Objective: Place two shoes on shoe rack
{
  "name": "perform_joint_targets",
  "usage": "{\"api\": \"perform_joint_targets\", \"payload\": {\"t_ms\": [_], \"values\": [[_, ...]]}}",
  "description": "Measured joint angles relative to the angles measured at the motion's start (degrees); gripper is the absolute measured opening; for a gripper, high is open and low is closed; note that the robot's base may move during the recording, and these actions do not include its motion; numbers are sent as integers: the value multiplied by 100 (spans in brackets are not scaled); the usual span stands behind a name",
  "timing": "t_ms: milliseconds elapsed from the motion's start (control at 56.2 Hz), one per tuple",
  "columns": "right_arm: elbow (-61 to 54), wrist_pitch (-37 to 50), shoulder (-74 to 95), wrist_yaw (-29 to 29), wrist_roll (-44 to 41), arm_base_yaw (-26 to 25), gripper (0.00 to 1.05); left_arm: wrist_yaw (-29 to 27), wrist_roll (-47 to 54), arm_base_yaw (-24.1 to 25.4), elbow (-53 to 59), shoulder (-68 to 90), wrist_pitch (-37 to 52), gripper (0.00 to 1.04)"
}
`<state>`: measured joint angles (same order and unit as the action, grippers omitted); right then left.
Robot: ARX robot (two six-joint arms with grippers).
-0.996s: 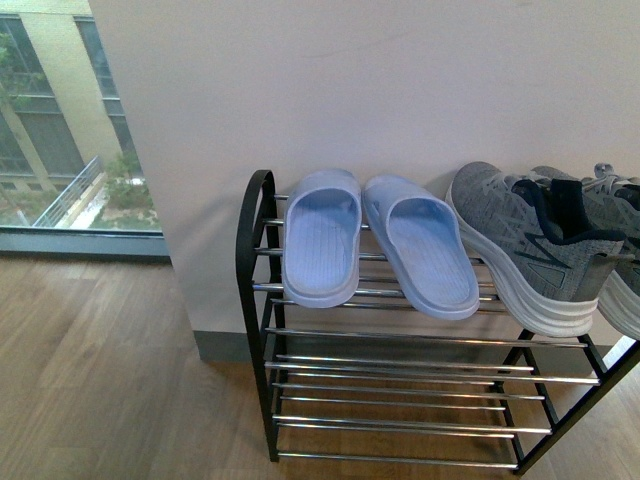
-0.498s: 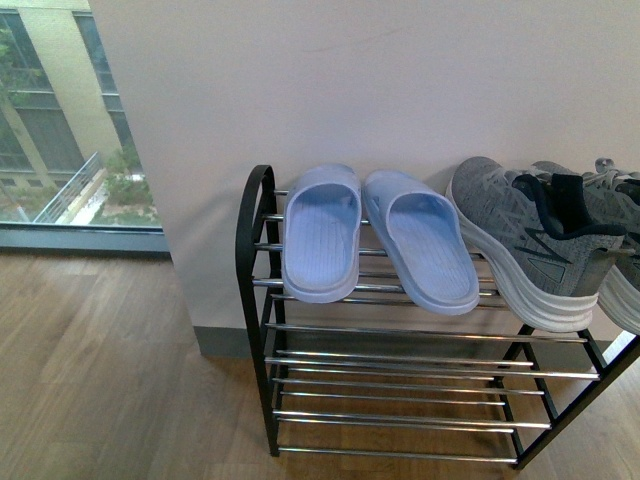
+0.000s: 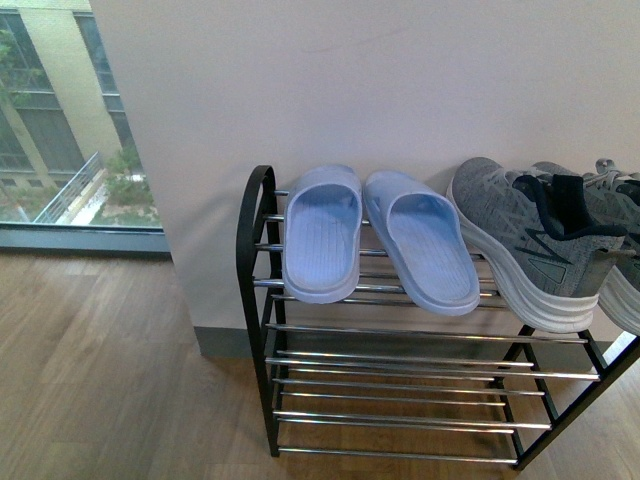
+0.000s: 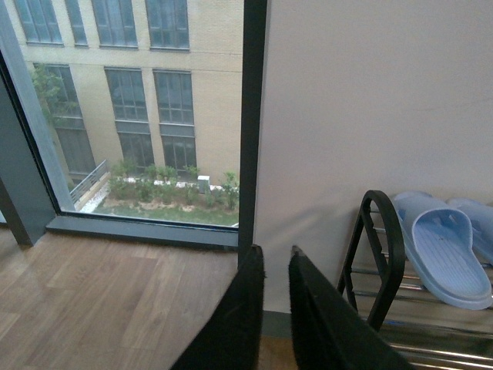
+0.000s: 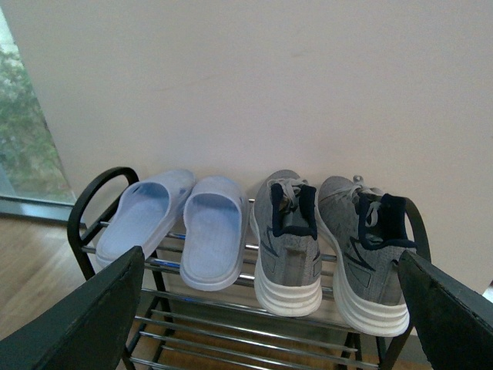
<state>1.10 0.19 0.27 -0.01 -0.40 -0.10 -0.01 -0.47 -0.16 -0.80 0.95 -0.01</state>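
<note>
The shoe rack [image 3: 252, 250] has a black frame and chrome bars and stands against the white wall. On its top tier lie two pale blue slides [image 3: 322, 235] [image 3: 425, 243] and two grey knit sneakers [image 3: 525, 240] [image 3: 625, 260]. All show in the right wrist view too: slides [image 5: 142, 216] [image 5: 214, 231], sneakers [image 5: 286, 239] [image 5: 366, 247]. My right gripper [image 5: 269, 308] is open and empty, back from the rack. My left gripper [image 4: 276, 258] is slightly open and empty, left of the rack's loop end [image 4: 384, 254]. Neither arm shows in the front view.
A large window [image 3: 60, 120] with a low sill is to the left of the wall. The floor [image 3: 100, 370] is wood. The rack's two lower tiers [image 3: 400, 400] hold nothing.
The front view shifted slightly between one second ago and half a second ago. The shoes have not moved on the rack.
</note>
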Motion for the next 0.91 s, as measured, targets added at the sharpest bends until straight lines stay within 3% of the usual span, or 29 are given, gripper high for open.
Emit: {"api": "perform_joint_targets", "payload": {"t_ms": [480, 907], "values": [[0, 0, 4, -2, 0, 0, 95, -2, 4, 0, 0, -2, 0, 97], [0, -7, 0, -2, 0, 0, 95, 2, 22, 0, 0, -2, 0, 95]]}}
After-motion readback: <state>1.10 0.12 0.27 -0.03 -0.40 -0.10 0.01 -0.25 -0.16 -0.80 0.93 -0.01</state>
